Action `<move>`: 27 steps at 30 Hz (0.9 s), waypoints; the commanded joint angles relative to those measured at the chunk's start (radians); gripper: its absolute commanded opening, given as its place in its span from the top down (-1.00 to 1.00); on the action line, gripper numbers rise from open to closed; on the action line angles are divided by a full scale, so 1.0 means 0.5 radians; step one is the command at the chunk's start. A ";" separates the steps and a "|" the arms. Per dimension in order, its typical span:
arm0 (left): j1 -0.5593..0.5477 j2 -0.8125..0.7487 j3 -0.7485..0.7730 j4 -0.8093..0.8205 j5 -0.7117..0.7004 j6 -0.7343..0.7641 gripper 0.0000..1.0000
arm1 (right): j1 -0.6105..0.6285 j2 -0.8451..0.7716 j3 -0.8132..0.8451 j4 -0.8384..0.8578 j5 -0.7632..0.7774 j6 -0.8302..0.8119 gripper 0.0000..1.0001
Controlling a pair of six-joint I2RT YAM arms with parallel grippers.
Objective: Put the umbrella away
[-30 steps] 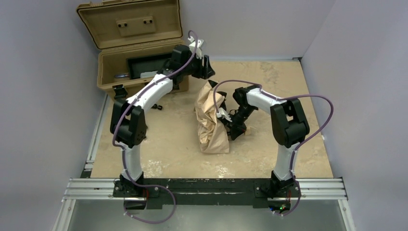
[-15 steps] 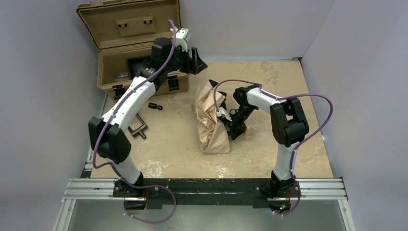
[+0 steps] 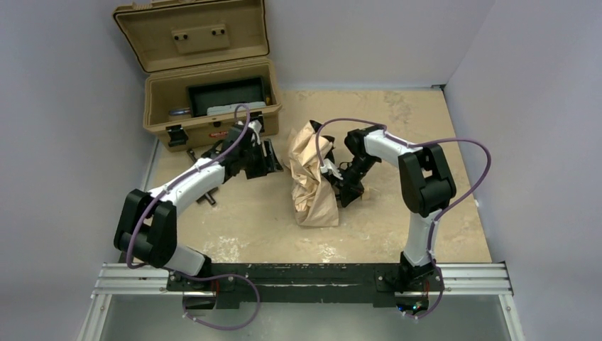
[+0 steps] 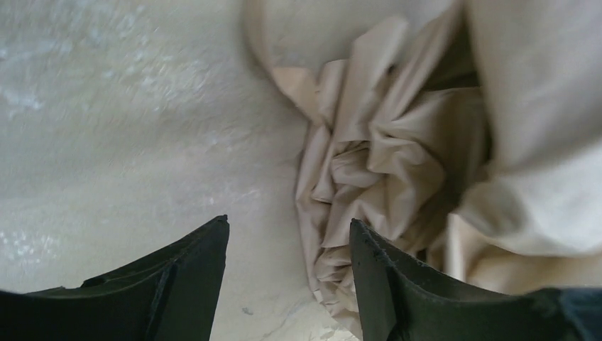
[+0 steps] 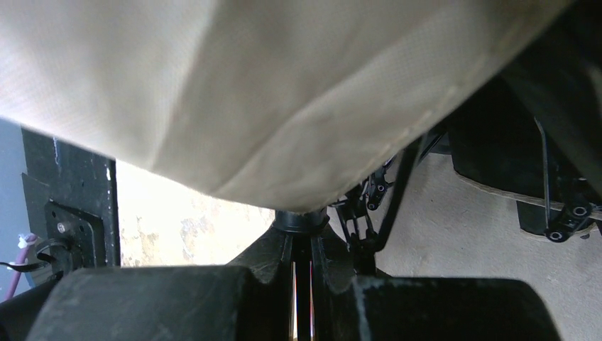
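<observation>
Umbrella (image 3: 312,186): crumpled beige bundle on the table (image 3: 248,220), near the open tan case (image 3: 160,106). Left gripper (image 4: 287,227): jaws spread, empty, just beside the fabric. Right gripper (image 5: 302,277): jaws pressed together beneath the canopy, at its dark ribs.

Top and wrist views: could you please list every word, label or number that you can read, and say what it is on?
No text is readable.
The case carries a small red label on its front, too small and blurred to read.
The wrist views show no writing.
</observation>
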 commanded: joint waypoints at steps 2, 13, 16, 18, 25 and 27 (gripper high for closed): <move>0.008 0.008 -0.171 0.328 -0.286 -0.397 -0.21 | -0.011 -0.072 0.005 -0.030 -0.057 -0.079 1.00; 0.005 0.493 -0.065 0.782 -0.193 -0.633 -0.14 | -0.012 -0.118 -0.037 0.028 -0.072 -0.149 1.00; 0.006 0.564 -0.050 0.852 -0.159 -0.693 -0.13 | -0.011 -0.150 -0.065 0.083 -0.070 -0.161 1.00; 0.006 0.597 -0.055 0.899 -0.152 -0.733 -0.13 | -0.011 -0.150 -0.061 0.093 -0.069 -0.169 1.00; 0.005 0.701 -0.091 1.049 -0.109 -0.893 -0.05 | -0.013 -0.150 -0.054 0.099 -0.088 -0.171 1.00; 0.005 0.708 -0.116 1.061 -0.144 -0.923 -0.01 | -0.013 -0.163 -0.065 0.105 -0.086 -0.176 1.00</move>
